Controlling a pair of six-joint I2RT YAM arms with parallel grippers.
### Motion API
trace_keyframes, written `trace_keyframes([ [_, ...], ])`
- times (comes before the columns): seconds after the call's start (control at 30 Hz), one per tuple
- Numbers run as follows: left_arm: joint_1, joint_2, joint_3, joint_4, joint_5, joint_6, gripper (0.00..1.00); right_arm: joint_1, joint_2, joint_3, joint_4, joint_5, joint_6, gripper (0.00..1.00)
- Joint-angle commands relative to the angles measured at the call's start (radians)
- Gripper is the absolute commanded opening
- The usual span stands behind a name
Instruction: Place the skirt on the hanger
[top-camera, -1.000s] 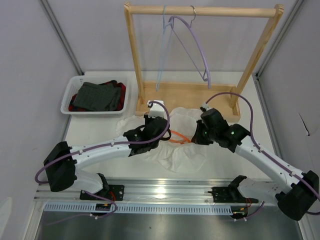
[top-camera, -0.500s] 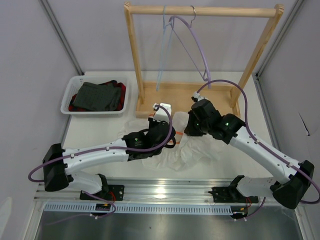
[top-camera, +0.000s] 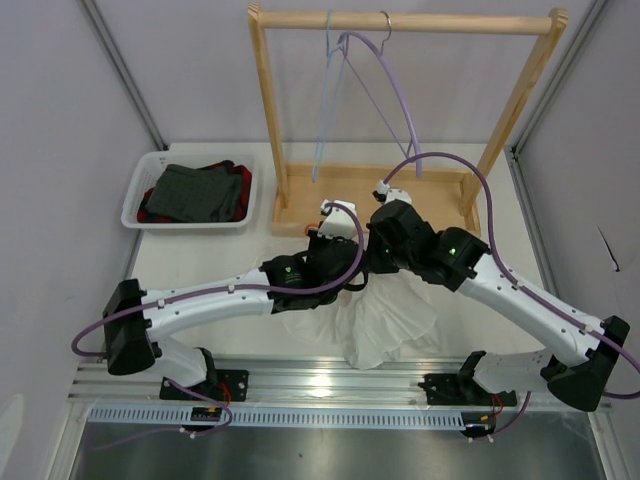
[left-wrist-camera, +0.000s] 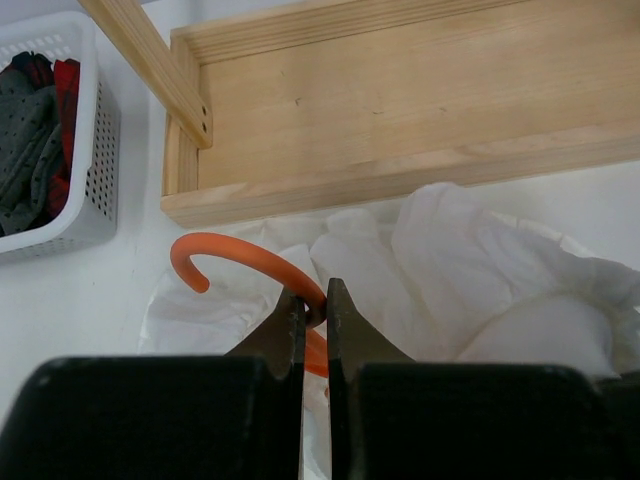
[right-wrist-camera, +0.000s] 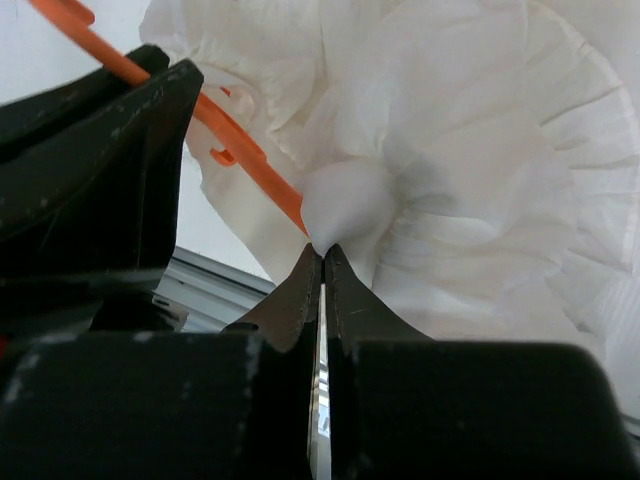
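The white ruffled skirt (top-camera: 385, 320) hangs bunched below both grippers at the table's middle. It also shows in the left wrist view (left-wrist-camera: 470, 270) and the right wrist view (right-wrist-camera: 480, 150). The orange hanger (left-wrist-camera: 255, 265) shows its curved hook in the left wrist view and a bar in the right wrist view (right-wrist-camera: 250, 160); in the top view it is almost wholly hidden by the arms. My left gripper (left-wrist-camera: 314, 300) is shut on the hanger's neck. My right gripper (right-wrist-camera: 322, 255) is shut on a pinch of the skirt beside the hanger bar.
A wooden rack (top-camera: 405, 22) with a base tray (top-camera: 330, 190) stands behind, holding a lilac hanger (top-camera: 400, 100) and a thin pale blue hanger (top-camera: 325, 100). A white basket (top-camera: 150, 205) with dark grey and red cloth sits at back left.
Both grippers have moved together toward the middle and risen. The skirt was already held up and bunched, and has been raised a little more.
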Motion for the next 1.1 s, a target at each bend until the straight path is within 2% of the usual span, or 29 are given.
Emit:
trace_keyframes([
  [0.0, 0.020, -0.007, 0.105, 0.012, 0.014, -0.021, 0.00, 0.017, 0.000, 0.068, 0.010, 0.043, 0.019, 0.00],
  [0.07, 0.018, -0.016, 0.183, -0.022, 0.021, -0.010, 0.00, 0.017, 0.017, 0.091, 0.001, 0.055, 0.008, 0.00],
  [0.13, 0.017, -0.036, 0.199, 0.008, 0.064, 0.023, 0.00, 0.018, 0.037, 0.117, -0.008, 0.062, -0.003, 0.00],
  [0.4, 0.015, -0.091, 0.142, 0.007, 0.163, -0.053, 0.00, 0.011, 0.080, 0.206, -0.020, 0.083, -0.040, 0.00],
  [0.57, 0.052, -0.044, 0.206, -0.053, 0.161, -0.050, 0.00, 0.017, 0.044, 0.140, 0.002, 0.063, -0.057, 0.01],
  [0.63, 0.061, -0.056, 0.214, -0.024, 0.170, -0.018, 0.00, 0.017, -0.003, 0.073, 0.025, 0.057, -0.058, 0.09],
  [0.73, 0.066, -0.079, 0.251, -0.024, 0.210, -0.006, 0.00, 0.008, -0.043, 0.011, 0.052, 0.039, -0.087, 0.14],
  [0.83, 0.064, -0.105, 0.240, 0.022, 0.279, 0.007, 0.00, 0.006, -0.061, -0.006, 0.075, 0.034, -0.119, 0.21],
  [1.07, 0.064, -0.082, 0.301, -0.005, 0.294, 0.026, 0.00, 0.003, -0.138, 0.011, 0.148, -0.021, -0.211, 0.39],
])
